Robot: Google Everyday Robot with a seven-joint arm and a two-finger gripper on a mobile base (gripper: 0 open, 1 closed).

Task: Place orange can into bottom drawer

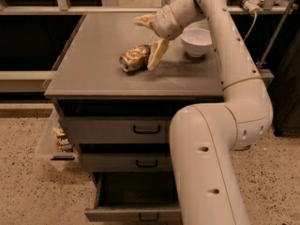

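Note:
The orange can (134, 58), dented and orange-gold, lies on its side on the grey cabinet top (93, 74), left of centre. My gripper (150, 39) hangs over the can's right end with its fingers spread wide: one finger (157, 54) comes down right beside the can, the other finger (144, 20) points back over the top. The gripper is open and holds nothing. The bottom drawer (136, 213) is pulled out below, its dark interior showing.
A white bowl (196, 41) stands on the cabinet top to the right of the gripper. Two shut grey drawers (117, 131) sit above the open one. My arm covers the cabinet's right side. A clear bin with snack packs (60, 140) hangs at the left.

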